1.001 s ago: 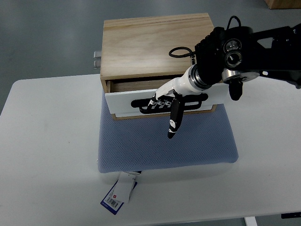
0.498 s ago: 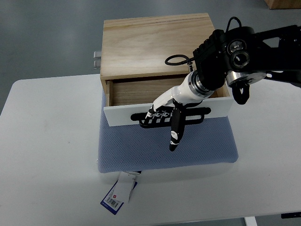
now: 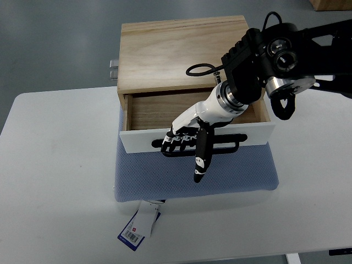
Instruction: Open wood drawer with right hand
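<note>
A light wooden drawer box stands on a blue mat at the back of the white table. Its drawer is pulled out toward me, showing an empty wooden inside behind a white front panel. A black handle runs across that panel. My right hand reaches in from the right, its white and black fingers hooked through the handle. The thumb points down over the mat. The left arm is out of view.
A paper tag with blue and red print lies at the mat's front edge. A metal bracket sticks out behind the box's left side. A cardboard box corner shows at the top right, off the table.
The drawer has slid out toward me, from barely open to about half out. My right hand has moved with the handle, down and slightly left.
</note>
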